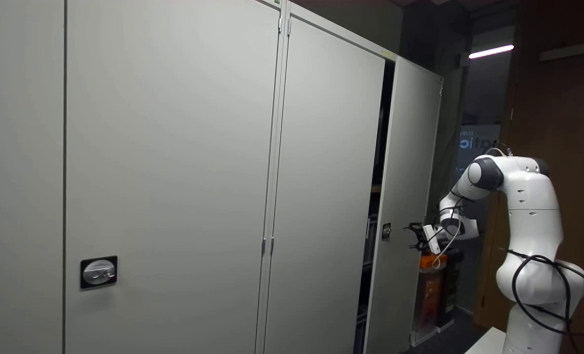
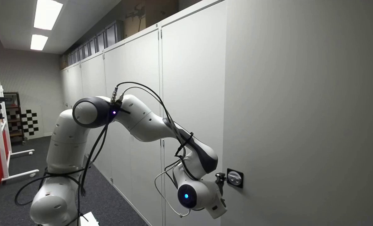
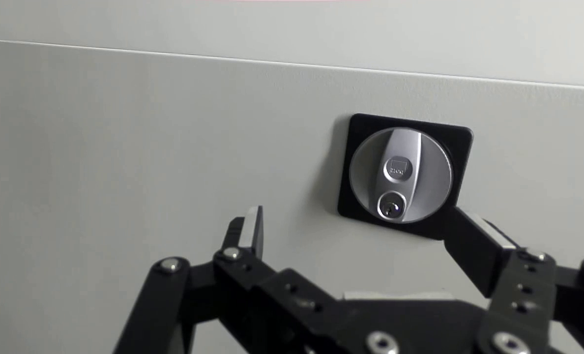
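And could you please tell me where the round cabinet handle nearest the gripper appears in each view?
In an exterior view: the handle is right of centre, below mid-height, just left of the gripper.
In an exterior view: the handle is low, right of centre, just right of the gripper.
In the wrist view: the handle is right of centre, near mid-height, beyond the open gripper.
Shared landmark: the gripper, visible in all three views.
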Robot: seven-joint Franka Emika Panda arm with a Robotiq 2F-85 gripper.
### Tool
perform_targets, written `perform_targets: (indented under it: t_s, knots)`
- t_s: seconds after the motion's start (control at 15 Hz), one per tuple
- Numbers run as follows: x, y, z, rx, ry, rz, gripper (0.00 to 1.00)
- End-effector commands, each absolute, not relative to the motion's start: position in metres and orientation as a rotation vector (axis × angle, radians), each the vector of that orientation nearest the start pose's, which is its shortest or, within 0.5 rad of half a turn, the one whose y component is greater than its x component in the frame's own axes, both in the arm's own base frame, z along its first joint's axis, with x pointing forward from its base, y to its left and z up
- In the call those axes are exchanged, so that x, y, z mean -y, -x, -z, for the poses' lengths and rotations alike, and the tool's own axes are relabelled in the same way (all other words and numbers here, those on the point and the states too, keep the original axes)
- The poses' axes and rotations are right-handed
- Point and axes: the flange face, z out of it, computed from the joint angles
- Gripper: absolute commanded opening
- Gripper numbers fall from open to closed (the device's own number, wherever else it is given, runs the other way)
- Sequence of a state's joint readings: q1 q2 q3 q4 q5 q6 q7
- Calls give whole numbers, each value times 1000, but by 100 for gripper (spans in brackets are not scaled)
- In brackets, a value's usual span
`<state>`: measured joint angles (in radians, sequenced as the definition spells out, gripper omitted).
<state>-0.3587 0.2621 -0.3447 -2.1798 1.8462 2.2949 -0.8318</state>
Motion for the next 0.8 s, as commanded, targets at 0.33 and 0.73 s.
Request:
perform_targets:
  t_s: [0.33, 0.73]
  knots:
    - [347, -474, -285, -1206, 1604, 983, 100]
    - [349, -489, -271, -1121, 1581, 1044, 100]
